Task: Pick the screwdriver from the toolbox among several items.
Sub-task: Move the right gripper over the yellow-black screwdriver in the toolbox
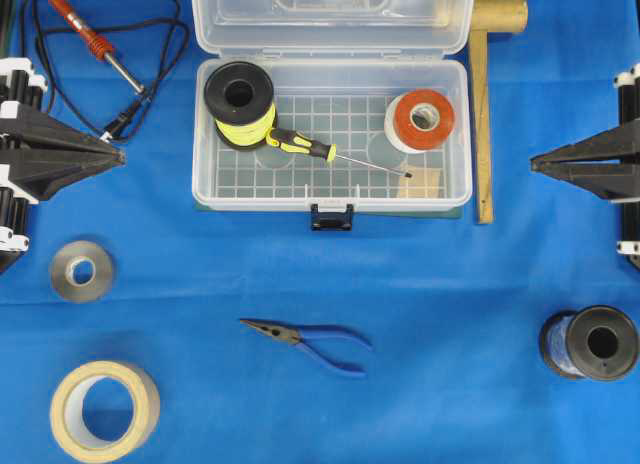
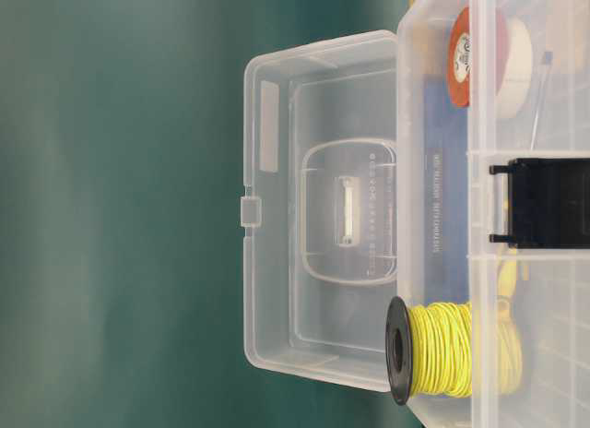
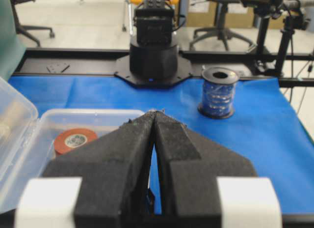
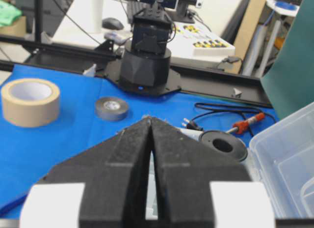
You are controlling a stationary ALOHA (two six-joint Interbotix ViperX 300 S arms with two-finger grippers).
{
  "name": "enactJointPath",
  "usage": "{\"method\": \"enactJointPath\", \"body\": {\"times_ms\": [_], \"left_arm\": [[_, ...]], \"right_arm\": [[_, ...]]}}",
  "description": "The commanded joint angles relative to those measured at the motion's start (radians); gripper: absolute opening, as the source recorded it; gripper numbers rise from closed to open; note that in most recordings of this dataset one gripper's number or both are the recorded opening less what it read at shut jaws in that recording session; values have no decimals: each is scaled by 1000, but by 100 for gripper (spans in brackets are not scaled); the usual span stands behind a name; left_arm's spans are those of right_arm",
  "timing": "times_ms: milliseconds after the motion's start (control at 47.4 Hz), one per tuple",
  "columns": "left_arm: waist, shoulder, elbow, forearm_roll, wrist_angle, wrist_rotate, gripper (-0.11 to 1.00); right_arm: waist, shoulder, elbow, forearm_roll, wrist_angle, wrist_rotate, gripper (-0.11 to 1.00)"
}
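Left hand [image 3: 155, 115] pinched closed, right hand [image 4: 149, 121] same, screwdriver [image 1: 320, 151] mid toolbox [image 1: 455, 199], room above.

View is rotated sideways. Toolbox [image 2: 433, 124] fills the right half, clear plastic, lid [image 2: 318, 207] open and facing the camera against a plain teal backdrop. Lid shows a moulded handle recess and 1 small tab on its outer edge. Black latch [image 2: 544, 204] at right edge. Yellow wire spool [image 2: 438, 350] with a black flange sits low inside the box. Orange-and-white tape roll [image 2: 484, 59] sits near top. Thin screwdriver [image 2: 540, 101] shaft shows just beside the tape roll; handle is blurred through the plastic.
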Motion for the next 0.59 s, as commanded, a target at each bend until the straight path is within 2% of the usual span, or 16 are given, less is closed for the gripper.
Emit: {"method": "enactJointPath", "body": {"times_ms": [0,127,295,569], "left_arm": [[-2,5,-18,-28,-6,6,0],[-2,5,-18,-28,-3,3,0],[-2,5,-18,-28,0,2,0],[-2,6,-17,-28,2,0,0]], "right_arm": [[-6,9,-46,14,-5,11,0],[-8,66,-124,54,58,37,0],[-31,193,-273,67,222,75,0],[-150,479,-551,77,515,224,0]]}}
